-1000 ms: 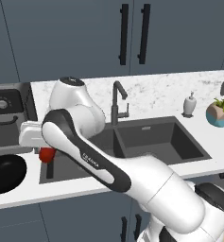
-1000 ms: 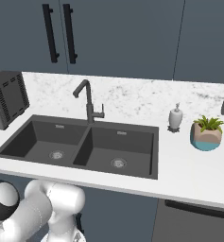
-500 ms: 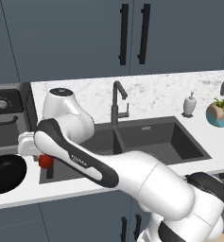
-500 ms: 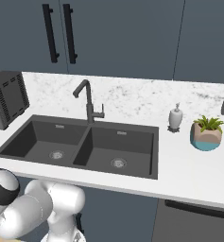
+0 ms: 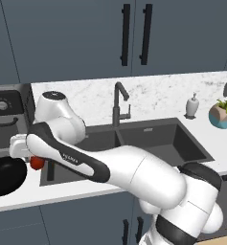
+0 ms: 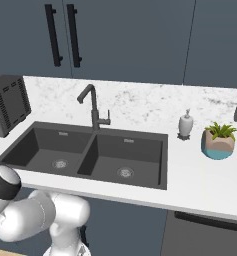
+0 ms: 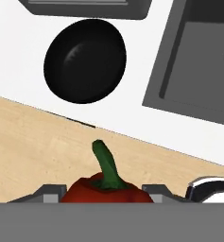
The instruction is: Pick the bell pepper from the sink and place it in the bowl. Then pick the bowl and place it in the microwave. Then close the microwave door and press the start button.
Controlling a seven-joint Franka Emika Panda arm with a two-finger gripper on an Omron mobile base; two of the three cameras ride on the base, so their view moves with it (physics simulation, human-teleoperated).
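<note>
I have the small red bell pepper with the green stem (image 7: 104, 182) clamped between my gripper (image 5: 32, 161) fingers, jaws partway closed around it, so the pick from the sink looks done and the pepper hangs in the air rather than lying in a basin. Just below and a little ahead of the gripper sits the wide, shallow black round bowl (image 7: 85, 60) on the white counter (image 7: 23, 52), empty as far as I can see, so the drop into it is still to do. Farther off to the gripper's side is the dark grey double-basin sink (image 5: 148, 141); carrying the bowl to the microwave, shutting its door and pressing start all remain.
</note>
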